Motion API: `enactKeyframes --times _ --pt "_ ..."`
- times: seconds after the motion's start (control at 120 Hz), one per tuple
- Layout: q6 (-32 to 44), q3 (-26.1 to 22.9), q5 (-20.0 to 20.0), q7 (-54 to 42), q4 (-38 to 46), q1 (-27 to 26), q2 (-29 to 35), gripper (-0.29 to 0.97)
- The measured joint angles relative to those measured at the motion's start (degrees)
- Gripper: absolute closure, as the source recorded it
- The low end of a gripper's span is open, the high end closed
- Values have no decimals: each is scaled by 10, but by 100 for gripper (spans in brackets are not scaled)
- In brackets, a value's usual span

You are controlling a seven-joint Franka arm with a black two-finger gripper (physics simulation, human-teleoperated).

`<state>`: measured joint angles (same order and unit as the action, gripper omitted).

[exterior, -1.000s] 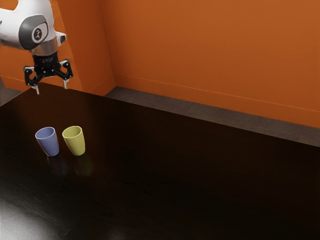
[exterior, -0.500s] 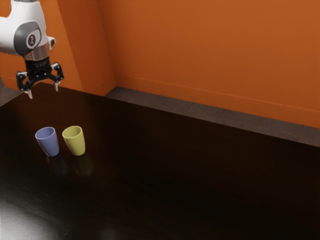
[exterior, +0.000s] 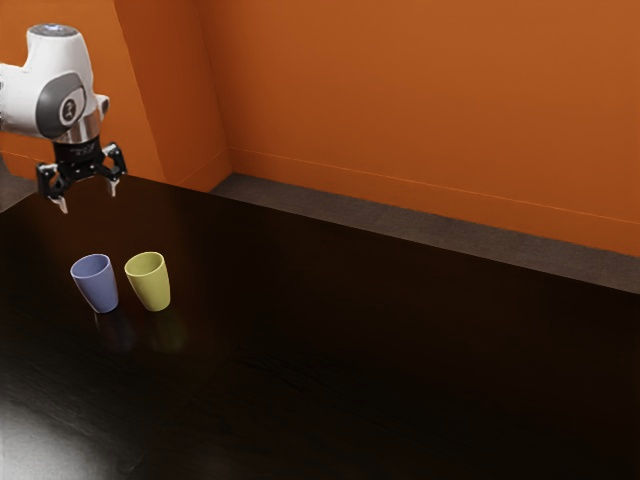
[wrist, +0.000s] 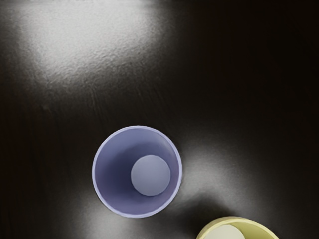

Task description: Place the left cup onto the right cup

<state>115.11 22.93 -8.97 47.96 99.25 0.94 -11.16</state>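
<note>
A lavender-blue cup (exterior: 95, 282) stands upright on the black table (exterior: 330, 340), at the exterior view's left. Right beside it, to the exterior view's right, stands a yellow-green cup (exterior: 148, 280), also upright. My gripper (exterior: 85, 196) hangs open well above the blue cup, with nothing between its fingers. From the wrist camera I look straight down into the blue cup (wrist: 137, 171), and the rim of the yellow-green cup (wrist: 237, 228) shows next to it.
An orange wall (exterior: 420, 100) runs behind the table, with a grey floor strip (exterior: 420, 225) along its base. A bright light patch glares on the glossy table top (wrist: 84, 35) near the blue cup.
My hand has moved toward the exterior view's left and dropped a little, coming over the blue cup. Both cups stay where they were. The fingers remain open.
</note>
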Motion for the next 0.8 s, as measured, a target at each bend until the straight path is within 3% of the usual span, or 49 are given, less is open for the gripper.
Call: enactKeyframes --times 0.8 --pt "64 8 22 5 34 4 -40 0"
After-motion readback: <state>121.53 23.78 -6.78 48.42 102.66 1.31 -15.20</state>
